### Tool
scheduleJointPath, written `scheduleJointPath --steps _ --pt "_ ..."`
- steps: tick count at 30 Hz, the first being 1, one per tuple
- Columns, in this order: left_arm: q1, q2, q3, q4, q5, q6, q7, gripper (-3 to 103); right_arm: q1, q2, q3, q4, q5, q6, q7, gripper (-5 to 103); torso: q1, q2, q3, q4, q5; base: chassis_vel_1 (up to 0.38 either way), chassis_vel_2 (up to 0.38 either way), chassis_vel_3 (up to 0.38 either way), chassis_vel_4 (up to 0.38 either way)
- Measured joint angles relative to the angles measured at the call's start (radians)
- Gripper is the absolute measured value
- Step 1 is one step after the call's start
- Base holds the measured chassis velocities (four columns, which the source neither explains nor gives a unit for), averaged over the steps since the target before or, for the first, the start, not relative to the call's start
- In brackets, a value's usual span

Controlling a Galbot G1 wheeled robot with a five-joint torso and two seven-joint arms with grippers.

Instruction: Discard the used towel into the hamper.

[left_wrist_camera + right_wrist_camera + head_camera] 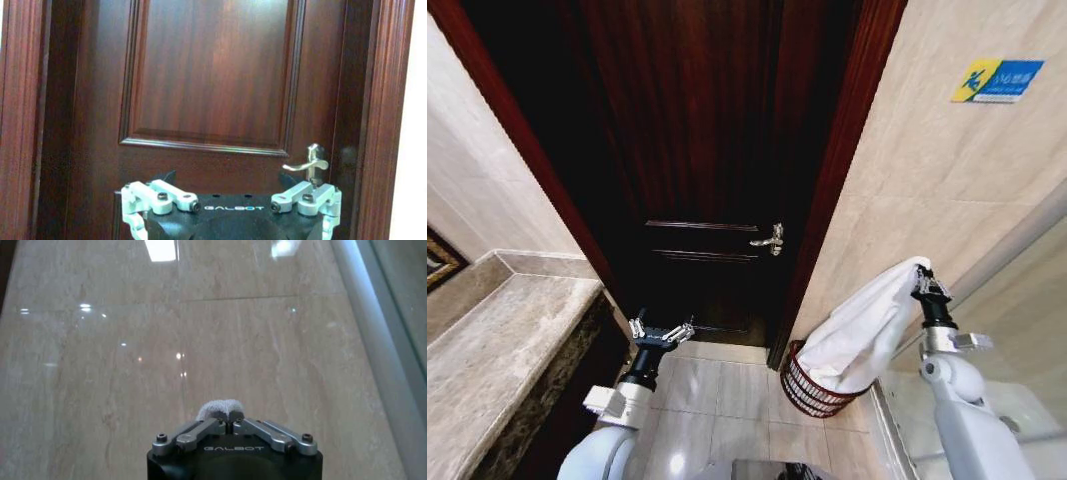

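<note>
The right claw [924, 277] is clenching a corner of the white towel [864, 330], which is hanging diagonally down-left into the wire hamper [812, 392], while the left claw [661, 332] is idling, spread open, near the door [707, 150].

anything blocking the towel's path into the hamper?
Nothing visible. The right hand is shut on the towel, whose lower end already drapes over the hamper rim by the wall. The left hand hangs open near the door, well off to the side.
</note>
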Motion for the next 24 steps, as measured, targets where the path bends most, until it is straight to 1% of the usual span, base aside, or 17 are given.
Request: scheduleJointPath --steps 2,7,8,11,16,18,19,20,22,24 --pt "0.000 0.000 0.000 0.000 0.000 0.000 0.000 99 -0.006 0.017 -0.020 0.003 -0.010 0.003 -0.001 1 0.000 0.000 0.000 0.0001 -0.0003 0.000 0.000 0.000 0.000" --pt "0.000 0.000 0.000 0.000 0.000 0.000 0.000 99 -0.045 0.064 -0.070 0.025 -0.039 0.016 -0.001 1 0.000 0.000 0.000 -0.0001 0.0004 0.000 0.000 0.000 0.000" --pt "0.000 0.000 0.000 0.000 0.000 0.000 0.000 99 -0.045 0.064 -0.070 0.025 -0.039 0.016 -0.001 1 0.000 0.000 0.000 -0.0001 0.0004 0.000 0.000 0.000 0.000" --pt "0.000 0.000 0.000 0.000 0.000 0.000 0.000 99 -0.068 0.092 -0.093 0.029 -0.057 0.028 -0.002 1 0.000 0.000 0.000 -0.0001 0.0000 0.000 0.000 0.000 0.000" --pt "0.000 0.000 0.000 0.000 0.000 0.000 0.000 99 -0.071 0.097 -0.095 0.001 -0.057 0.039 0.000 1 0.000 0.000 0.000 0.0000 -0.0002 0.000 0.000 0.000 0.000" --pt "0.000 0.000 0.000 0.000 0.000 0.000 0.000 99 -0.070 0.096 -0.099 -0.019 -0.033 0.042 0.012 1 0.000 0.000 0.000 -0.0001 0.0003 0.000 0.000 0.000 0.000" --pt "0.000 0.000 0.000 0.000 0.000 0.000 0.000 99 -0.071 0.093 -0.106 -0.031 -0.004 0.041 0.024 1 0.000 0.000 0.000 -0.0001 0.0001 0.000 0.000 0.000 0.000" --pt "0.000 0.000 0.000 0.000 0.000 0.000 0.000 99 -0.071 0.093 -0.106 -0.031 -0.004 0.041 0.024 1 0.000 0.000 0.000 -0.0001 0.0001 0.000 0.000 0.000 0.000" --pt "0.000 0.000 0.000 0.000 0.000 0.000 0.000 99 -0.077 0.099 -0.123 -0.032 0.028 0.024 0.045 1 0.000 0.000 0.000 -0.0002 -0.0001 0.000 0.000 0.000 0.000" --pt "0.000 0.000 0.000 0.000 0.000 0.000 0.000 99 -0.081 0.108 -0.134 -0.026 0.032 0.018 0.052 1 0.000 0.000 0.000 -0.0003 0.0002 0.000 0.000 0.000 0.000"
